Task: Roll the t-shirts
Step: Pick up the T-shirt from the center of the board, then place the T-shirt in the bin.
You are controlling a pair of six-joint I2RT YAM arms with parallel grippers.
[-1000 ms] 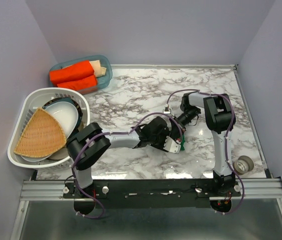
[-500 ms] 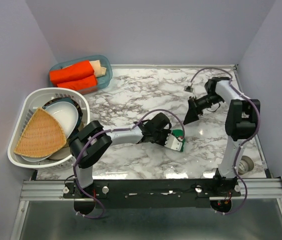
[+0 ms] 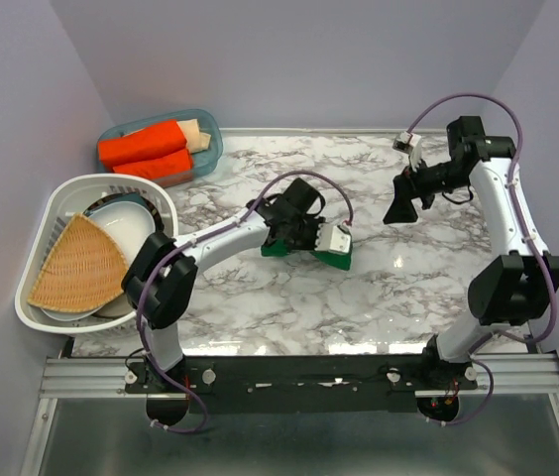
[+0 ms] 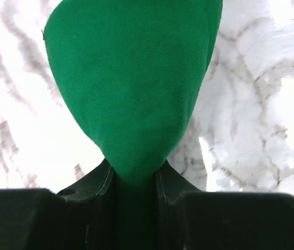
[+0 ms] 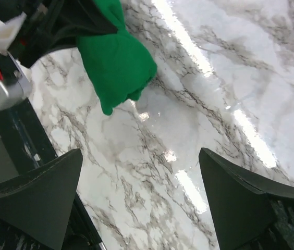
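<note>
My left tool (image 4: 135, 179) is pinching the solid dark green soft-fabric t-shirt (image 4: 131, 78). It is a bunched roll whose narrow neck runs between my two fingers (image 4: 92, 182), and its fat end bulges out beyond the tips. From above, the bundle lies at the middle of the white, grey-veined marble table (image 3: 289, 317), with green showing on both sides of the tool (I cannot tell whether it rests on the table or hangs just off it). My right tool (image 3: 401, 205) is spread wide and holds nothing. It is over the far right of the table, well apart from the green shirt. The orange-red rolled t-shirts (image 3: 146, 149) and a beige one (image 3: 192, 132) lie in a pale blue plastic tub (image 3: 217, 144) at the far left corner.
</note>
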